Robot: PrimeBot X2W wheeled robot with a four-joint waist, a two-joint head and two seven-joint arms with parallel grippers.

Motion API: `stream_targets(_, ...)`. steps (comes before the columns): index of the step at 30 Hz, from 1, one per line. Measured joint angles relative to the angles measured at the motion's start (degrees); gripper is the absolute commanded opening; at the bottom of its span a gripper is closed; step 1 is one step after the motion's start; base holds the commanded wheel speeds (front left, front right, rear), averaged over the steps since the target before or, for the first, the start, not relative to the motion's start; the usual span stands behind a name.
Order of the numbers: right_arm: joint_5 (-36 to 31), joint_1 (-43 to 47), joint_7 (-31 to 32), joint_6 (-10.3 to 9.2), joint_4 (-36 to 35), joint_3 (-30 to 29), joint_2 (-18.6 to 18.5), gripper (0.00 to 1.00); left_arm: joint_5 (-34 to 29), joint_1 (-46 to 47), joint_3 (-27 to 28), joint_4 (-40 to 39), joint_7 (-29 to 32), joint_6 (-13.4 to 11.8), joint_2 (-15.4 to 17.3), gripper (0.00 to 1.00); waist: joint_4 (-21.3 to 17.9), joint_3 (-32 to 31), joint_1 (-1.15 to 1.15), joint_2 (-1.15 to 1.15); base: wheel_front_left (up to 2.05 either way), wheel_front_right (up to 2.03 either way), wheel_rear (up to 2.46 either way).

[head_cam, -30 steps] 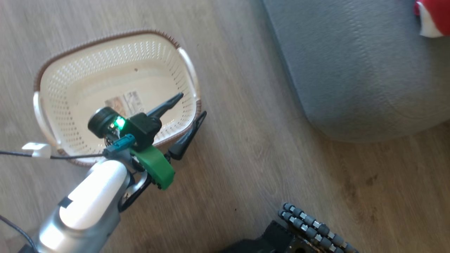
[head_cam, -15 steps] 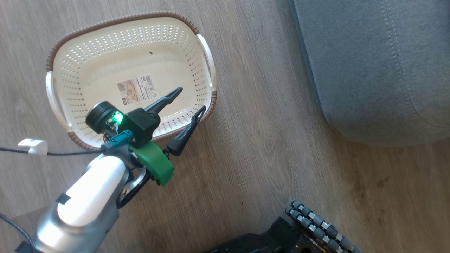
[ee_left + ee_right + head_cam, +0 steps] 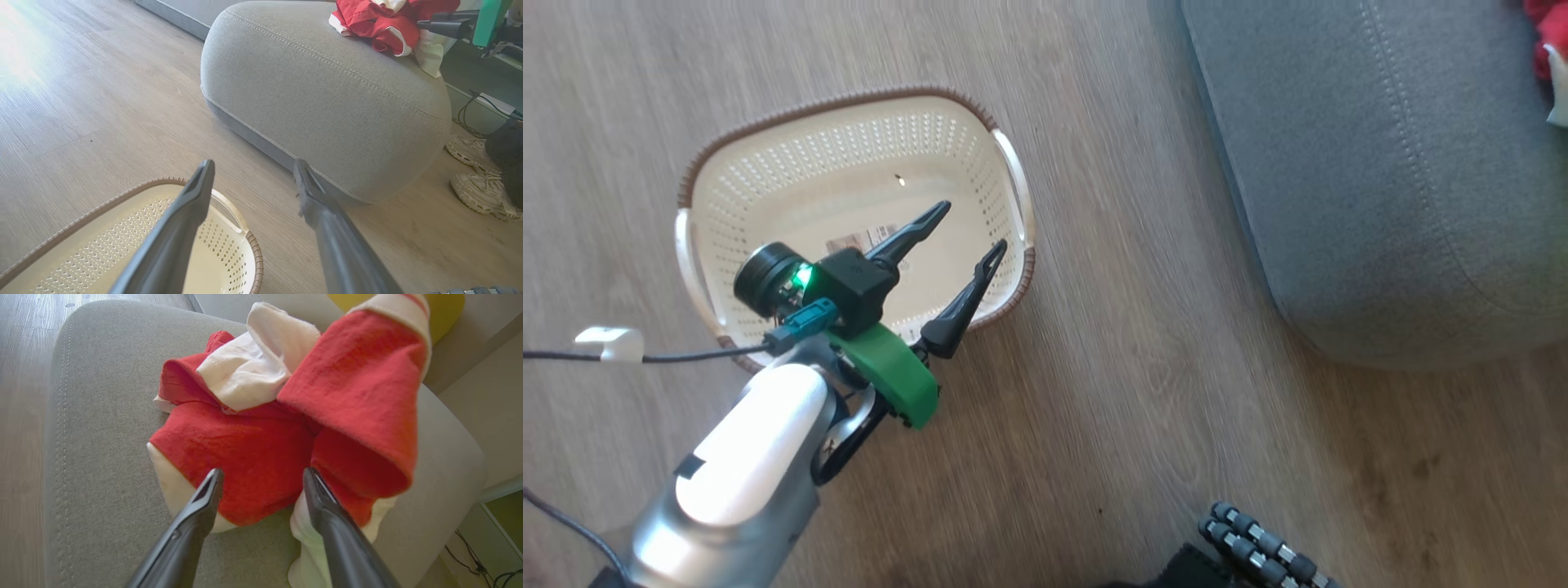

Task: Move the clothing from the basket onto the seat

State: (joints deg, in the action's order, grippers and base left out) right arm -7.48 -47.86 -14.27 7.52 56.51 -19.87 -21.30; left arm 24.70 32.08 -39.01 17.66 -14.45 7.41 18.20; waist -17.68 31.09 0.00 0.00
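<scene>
Clothing [image 3: 245,445]: red-and-white heap lying on top of the seat [image 3: 102,498], toward the end away from the basket [image 3: 849,102].

Right gripper [image 3: 263,471]: fingers spread wide at the near side of the heap, nothing pinched between them. Cannot tell if the tips touch the cloth.

Left gripper [image 3: 971,227]: fingers wide apart, holding nothing, hanging over the basket's corner nearest the seat.

Basket stands on the wood floor [image 3: 1135,408] near the seat, not touching it. Label sticker [image 3: 866,239] on its bottom.

White shoes [image 3: 478,179] on the floor by the seat's rounded end.
</scene>
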Motion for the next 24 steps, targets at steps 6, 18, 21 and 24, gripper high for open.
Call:
stream_targets(6, 6.95, 8.22, -0.19, 0.0, -9.79, 5.87, 1.52, 1.0, 0.01, -2.37, 3.16, 1.09, 0.0, 0.0, -2.32, 1.0, 1.52, -3.66, 0.0, 0.0, 0.0, 0.0, 0.0)
stream_targets(18, 11.0, 18.33, -0.2, -0.01, -24.93, 10.85, 7.8, 1.0, 0.15, -8.27, 15.79, 4.59, 0.0, -0.01, -7.21, 1.0, 9.82, -11.31, 0.0, 0.0, 0.0, 0.0, 0.0)
stream_targets(21, 11.32, 19.62, -0.2, -0.01, -26.06, 12.02, 8.77, 1.0, -1.33, -9.55, 18.86, 5.37, 0.0, 0.0, -8.09, 1.0, 12.23, -12.83, 0.0, 0.0, 0.0, 0.0, 0.0)
stream_targets(24, 12.78, 19.98, -0.2, -0.01, -26.61, 12.34, 9.64, 1.0, -2.46, -10.36, 21.37, 5.81, 0.0, 0.0, -8.9, 1.0, 13.72, -13.83, 0.0, 0.0, 0.0, 0.0, 0.0)
